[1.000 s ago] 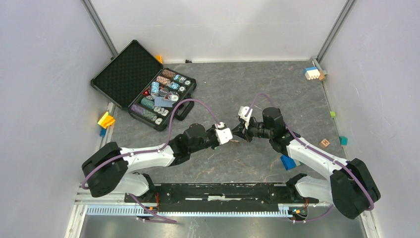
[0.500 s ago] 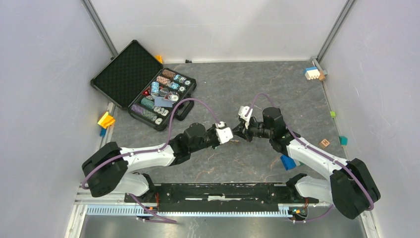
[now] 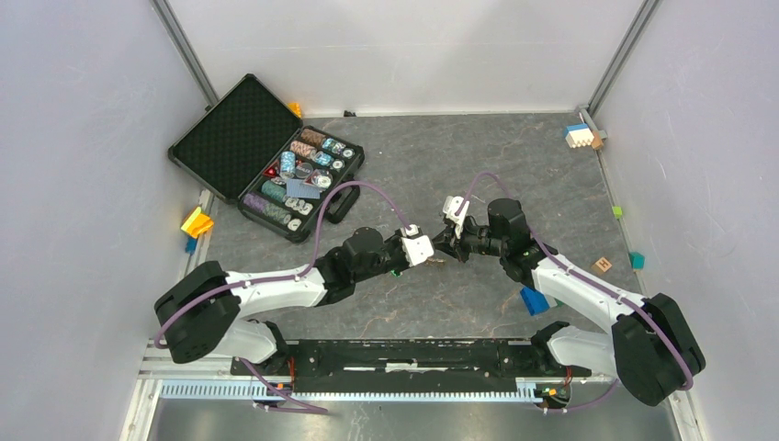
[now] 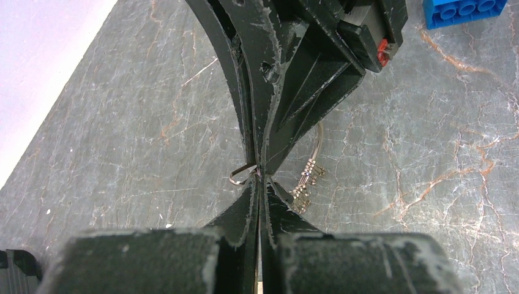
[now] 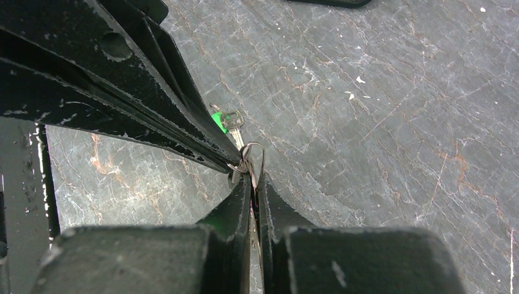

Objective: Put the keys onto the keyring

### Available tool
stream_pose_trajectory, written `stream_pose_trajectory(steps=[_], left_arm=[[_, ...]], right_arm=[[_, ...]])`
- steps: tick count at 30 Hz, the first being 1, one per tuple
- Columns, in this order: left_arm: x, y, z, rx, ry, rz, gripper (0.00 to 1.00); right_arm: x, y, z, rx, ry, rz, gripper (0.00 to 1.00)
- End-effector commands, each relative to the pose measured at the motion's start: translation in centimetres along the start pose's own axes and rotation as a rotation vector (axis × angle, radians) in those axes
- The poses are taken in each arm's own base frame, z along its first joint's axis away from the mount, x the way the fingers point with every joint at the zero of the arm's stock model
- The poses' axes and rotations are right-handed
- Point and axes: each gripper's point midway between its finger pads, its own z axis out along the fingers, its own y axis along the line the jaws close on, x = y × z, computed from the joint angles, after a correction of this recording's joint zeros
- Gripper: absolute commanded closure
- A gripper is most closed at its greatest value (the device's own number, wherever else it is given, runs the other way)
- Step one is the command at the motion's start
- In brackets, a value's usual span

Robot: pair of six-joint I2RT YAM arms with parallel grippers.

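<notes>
My two grippers meet tip to tip above the middle of the table. My right gripper (image 5: 252, 179) is shut on the thin silver keyring (image 5: 254, 156), which stands edge-on at its tips. Several small brassy keys (image 4: 306, 184) hang from the ring. My left gripper (image 4: 260, 179) is shut, its tips pinched on the ring's wire, and a small loop (image 4: 241, 177) sticks out beside them. The green-headed key (image 5: 218, 120) shows just behind the left fingers (image 5: 153, 92), its blade pointing toward the ring; I cannot tell whether it is held. The black-headed key is hidden. In the top view the grippers touch (image 3: 435, 252).
An open black case (image 3: 220, 129) with poker chips lies at the back left. A blue brick (image 3: 534, 300) lies under the right arm and also shows in the left wrist view (image 4: 465, 11). A wooden block (image 3: 602, 265) and small coloured blocks (image 3: 581, 136) sit along the edges.
The left wrist has edged slightly toward the right gripper. Both grippers stay shut, tip to tip.
</notes>
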Motion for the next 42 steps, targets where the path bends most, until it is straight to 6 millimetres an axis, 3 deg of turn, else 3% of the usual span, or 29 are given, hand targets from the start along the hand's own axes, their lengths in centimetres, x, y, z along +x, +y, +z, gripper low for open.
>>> stream_pose_trajectory(steps=[1, 42], left_arm=[[-2.2, 1.4, 0.6, -0.050, -0.062, -0.017, 0.98], [-3.2, 2.8, 0.6, -0.123, -0.068, -0.094, 0.98]], right_arm=[[-2.6, 0.4, 0.1, -0.039, -0.073, -0.047, 1.00], [-1.8, 1.0, 0.4, -0.057, -0.054, -0.059, 1.00]])
